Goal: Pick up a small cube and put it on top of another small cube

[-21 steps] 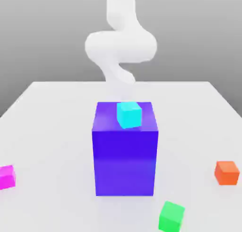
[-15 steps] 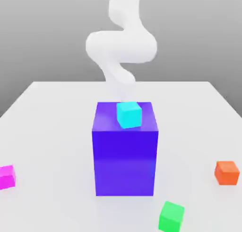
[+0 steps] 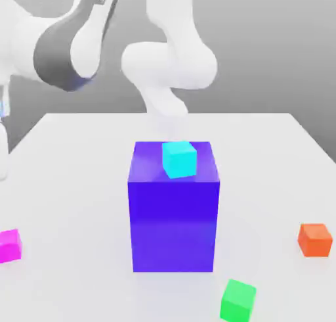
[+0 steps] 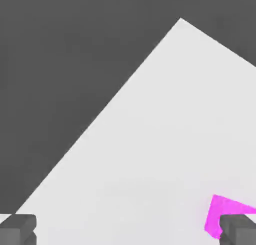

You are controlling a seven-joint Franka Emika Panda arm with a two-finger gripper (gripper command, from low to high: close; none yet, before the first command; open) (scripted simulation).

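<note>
The small magenta cube lies on the white table near the exterior view's left edge. The other small cube, bright green, rests at the front, right of centre. My arm reaches in from the upper left, above the magenta cube's side of the table. In the hand view my gripper is open, its dark fingertips spread wide over bare table. The magenta cube peeks out beside one fingertip, not between the two. Nothing is held.
A tall blue-violet block stands mid-table with a cyan cube on top. An orange cube sits at the exterior view's right. The table's corner and edge show in the hand view against dark floor.
The arm's upper links have swung into the exterior view's upper left, toward the magenta cube's side. None of the cubes or the block has moved.
</note>
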